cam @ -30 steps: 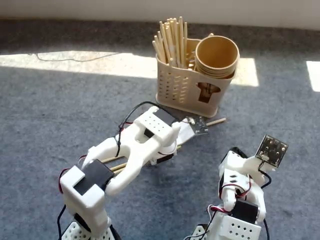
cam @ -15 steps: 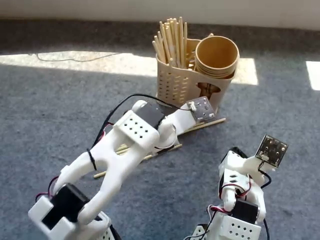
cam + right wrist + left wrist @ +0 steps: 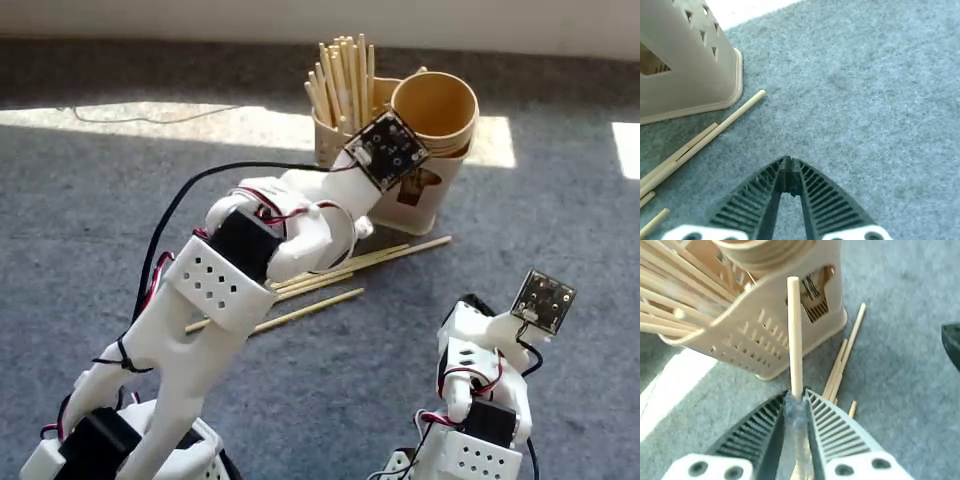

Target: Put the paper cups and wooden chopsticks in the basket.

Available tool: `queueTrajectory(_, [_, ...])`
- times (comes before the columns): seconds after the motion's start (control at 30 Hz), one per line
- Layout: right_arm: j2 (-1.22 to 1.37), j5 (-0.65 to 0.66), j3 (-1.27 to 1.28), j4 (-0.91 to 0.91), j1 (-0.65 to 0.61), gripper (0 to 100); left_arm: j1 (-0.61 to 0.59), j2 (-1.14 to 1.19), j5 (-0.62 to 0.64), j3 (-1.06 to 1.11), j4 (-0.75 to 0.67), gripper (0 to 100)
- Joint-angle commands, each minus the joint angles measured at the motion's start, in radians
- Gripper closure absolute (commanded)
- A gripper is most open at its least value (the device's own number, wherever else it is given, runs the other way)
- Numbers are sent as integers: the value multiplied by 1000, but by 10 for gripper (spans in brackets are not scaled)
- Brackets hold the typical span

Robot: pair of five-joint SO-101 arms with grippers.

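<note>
My left gripper (image 3: 796, 399) is shut on one wooden chopstick (image 3: 795, 335), held up in front of the beige basket (image 3: 765, 345). In the high view the left arm's wrist (image 3: 388, 150) is raised against the basket (image 3: 345, 165), which holds stacked paper cups (image 3: 435, 105) and a bundle of chopsticks (image 3: 345, 70). Several loose chopsticks (image 3: 330, 280) lie on the carpet in front of the basket. My right gripper (image 3: 789, 174) is shut with nothing in it, low over the carpet near the basket's corner (image 3: 685, 60) and the loose chopsticks (image 3: 715, 132).
Grey carpet covers the floor, with a sunlit strip (image 3: 150, 125) behind the basket and a thin cable (image 3: 130, 115) at the back left. The right arm (image 3: 485, 380) sits folded at the front right. Bare carpet lies to the right of the basket.
The left arm has lifted from the carpet and swung up toward the basket with a chopstick in its gripper. The right arm has not moved.
</note>
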Motion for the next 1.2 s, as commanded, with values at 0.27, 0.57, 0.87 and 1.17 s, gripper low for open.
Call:
queueTrajectory(0.27, [-7, -5, 117, 2, 12, 993, -7, -33, 15, -87, -528, 994])
queueTrajectory(0.57, [-7, -5, 117, 2, 12, 993, -7, -31, 12, -94, -741, 994])
queueTrajectory(0.87, [-7, -5, 117, 2, 12, 993, -42, -30, 17, -84, -879, 994])
queueTrajectory(1.17, [-7, -5, 117, 2, 12, 993, -68, 97, 17, -96, -881, 994])
